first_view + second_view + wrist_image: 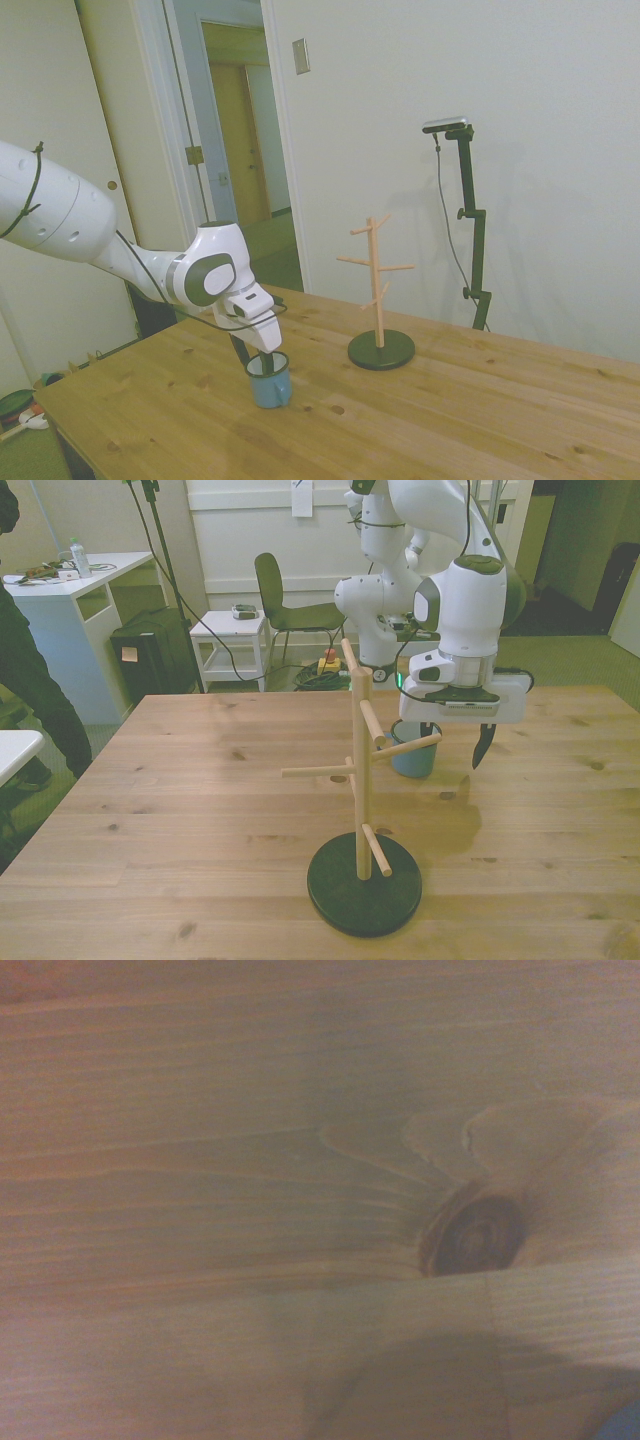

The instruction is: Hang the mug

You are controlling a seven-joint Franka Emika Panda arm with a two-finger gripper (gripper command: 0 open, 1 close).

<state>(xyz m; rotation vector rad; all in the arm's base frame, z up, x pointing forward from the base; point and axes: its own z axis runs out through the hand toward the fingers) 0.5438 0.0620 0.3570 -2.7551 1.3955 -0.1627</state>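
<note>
Two of the three views show the blue mug [270,382], and the side view shows it nearly whole. In the side view it stands upright on the wooden surface [480,410], with the hand [258,357] low over its rim and the dark fingers reaching down at the opening; one finger goes down inside the mug's rim. In the front view the mug [412,759] is partly hidden behind a peg of the wooden peg stand [361,780], but most of its body and part of its rim show. That view does show the hand spread: one dark finger hangs clear on the front view's right of the mug, the other is in the mug and half covered. No contact with the mug can be made out.

The mug's handle is hard to see in the front view but plain in the side view.

The peg stand [379,290] rests on a dark round base, near the mug but apart from it, with nothing on its pegs.

Wood grain and a dark knot [478,1236] fill the blurred wrist view, with a sliver of blue at one corner.

At the front view's left edge, part of a person in dark clothing [30,670] is cut off by the frame.
</note>
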